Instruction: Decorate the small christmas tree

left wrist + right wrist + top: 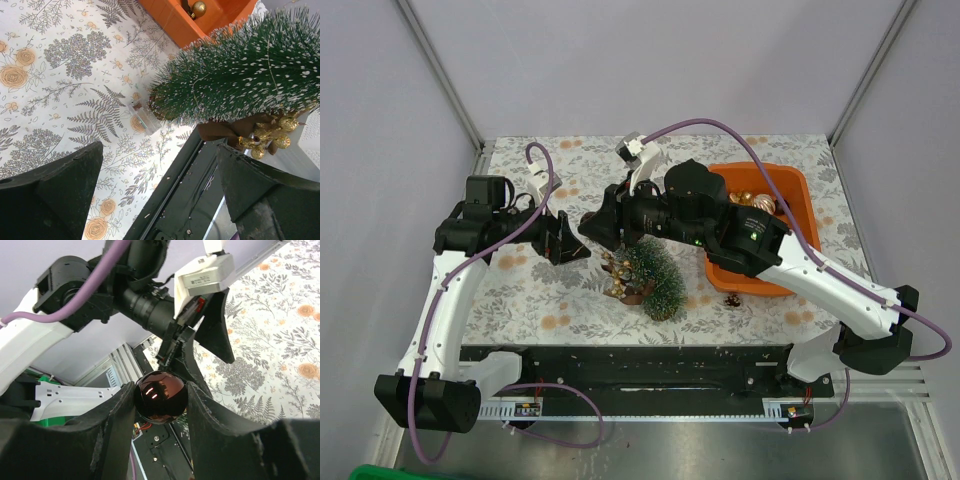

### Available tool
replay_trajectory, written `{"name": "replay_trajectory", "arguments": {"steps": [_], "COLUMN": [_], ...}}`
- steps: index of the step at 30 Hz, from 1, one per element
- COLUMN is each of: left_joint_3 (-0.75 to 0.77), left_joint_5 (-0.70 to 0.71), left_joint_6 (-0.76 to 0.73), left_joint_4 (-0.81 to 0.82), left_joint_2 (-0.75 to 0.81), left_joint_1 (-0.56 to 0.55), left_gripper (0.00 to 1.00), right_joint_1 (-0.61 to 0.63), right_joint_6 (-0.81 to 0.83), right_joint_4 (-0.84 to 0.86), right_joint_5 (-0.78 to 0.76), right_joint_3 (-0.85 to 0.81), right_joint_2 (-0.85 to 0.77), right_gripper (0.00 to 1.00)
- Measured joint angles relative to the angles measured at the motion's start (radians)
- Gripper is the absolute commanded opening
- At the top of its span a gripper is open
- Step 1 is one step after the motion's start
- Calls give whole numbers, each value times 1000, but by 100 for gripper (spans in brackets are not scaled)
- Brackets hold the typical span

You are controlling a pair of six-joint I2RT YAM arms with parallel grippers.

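Far left, the left gripper (566, 240) hovers above the floral-printed surface (535, 300) with its jaws released wide and nothing between them, facing inward. Just right of it, the right gripper (160, 390) is clenched on a glossy dark-red ball ornament (160, 398), one finger on each side, held in the air. Below and right lies the small christmas tree (660, 276), a frosted dark-green bristly cone near the surface's front edge. It looks tipped over, though we cannot confirm this. A brown bow with gold beads (260, 136) sits against it. Far right, an orange plastic tray (798, 178) holds gold baubles (752, 200). We judge the step to be bringing the ball to the tree. Next, the ball must be lowered into the needles and released gently, possibly with the tree steadied first.
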State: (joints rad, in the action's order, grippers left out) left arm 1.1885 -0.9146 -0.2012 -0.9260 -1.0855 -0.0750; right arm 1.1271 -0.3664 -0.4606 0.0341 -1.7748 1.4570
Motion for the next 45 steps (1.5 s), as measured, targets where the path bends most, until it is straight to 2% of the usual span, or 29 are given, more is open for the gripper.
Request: {"name": "replay_trajectory", "arguments": {"steps": [16,28,33,36,40,42,43,45], "left_joint_3": [0,0,0,0,0,0,0,0], "left_joint_5": [0,0,0,0,0,0,0,0], "left_joint_6": [0,0,0,0,0,0,0,0], "left_joint_4": [-1,-1,-1,-1,-1,-1,-1,-1], "left_joint_2": [11,11,11,11,11,11,11,11], "left_joint_1": [0,0,0,0,0,0,0,0], "left_gripper": [99,99,99,99,99,99,99,99], "right_joint_1": [-81,-87,-95,-107,-119,-120,-121,-121], "right_joint_6": [-16,-35,-41,-50,-58,-61,-64,-66], "right_joint_4": [5,24,32,55,74,76,78,78], "right_joint_5": [5,8,8,8,8,8,8,8], "right_joint_3": [98,149,196,222,247,256,260,262], "right_joint_2": [-29,-98,-121,-139,-163,-173,-181,-182], "right_gripper": [21,22,31,40,47,54,61,66]}}
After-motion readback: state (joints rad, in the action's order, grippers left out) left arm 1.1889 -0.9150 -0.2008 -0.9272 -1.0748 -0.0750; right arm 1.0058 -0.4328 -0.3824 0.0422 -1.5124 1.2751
